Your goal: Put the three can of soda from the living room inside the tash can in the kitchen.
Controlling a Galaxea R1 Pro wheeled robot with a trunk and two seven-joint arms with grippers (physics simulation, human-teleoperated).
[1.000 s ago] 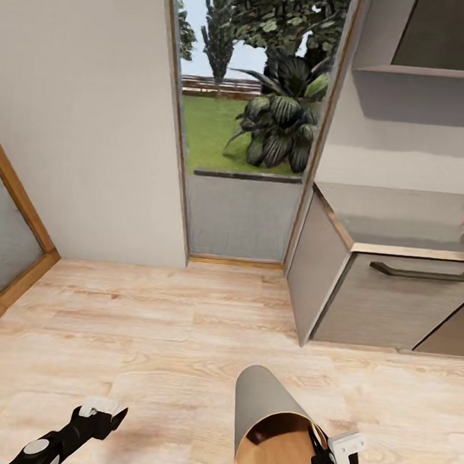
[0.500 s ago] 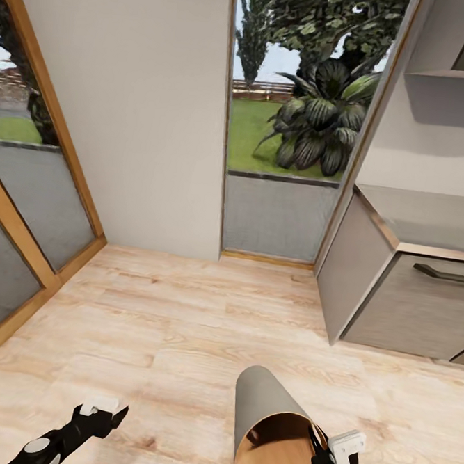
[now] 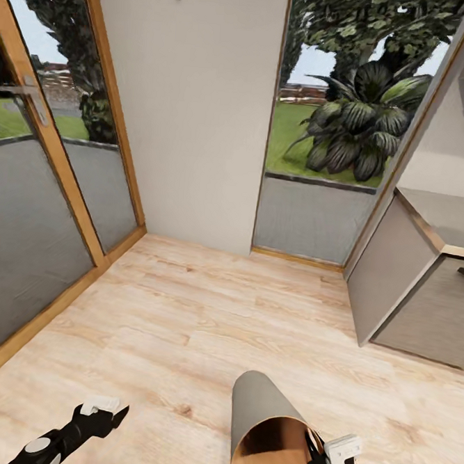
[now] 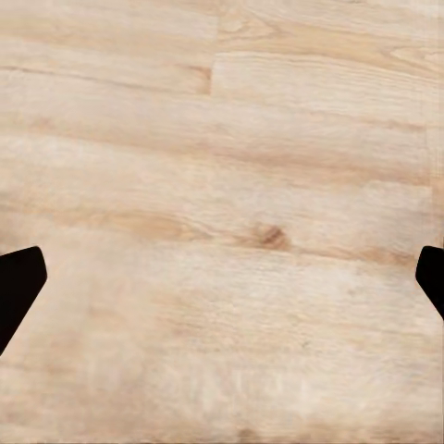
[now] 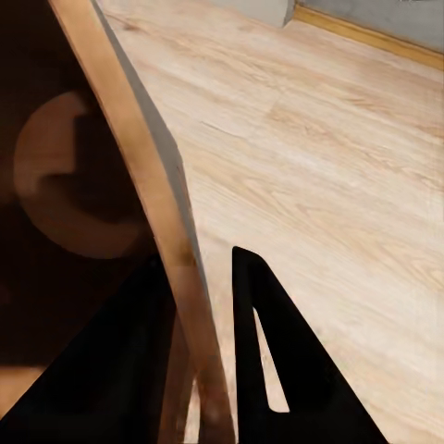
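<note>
the tash can [image 3: 266, 430] is seen in the head view carried low at the right, tilted with its brown mouth toward the camera, above the wood floor [image 3: 203, 327]. its rim is pinched by the right gripper [image 3: 327, 454], one finger inside the wall and one outside. the left gripper [image 3: 102, 412] is held low and forward, nothing in it. a glass door [image 3: 46, 196] and a grey cabinet [image 3: 409, 281] are passed.

in the left wrist view, dark fingertips [image 4: 18, 282] are set wide apart over bare floor.

in the right wrist view, the bin wall [image 5: 139, 176] is clamped between dark fingers [image 5: 268, 342]. the bin is judged light, stiff and smooth; a rim grip may let it swing.
</note>
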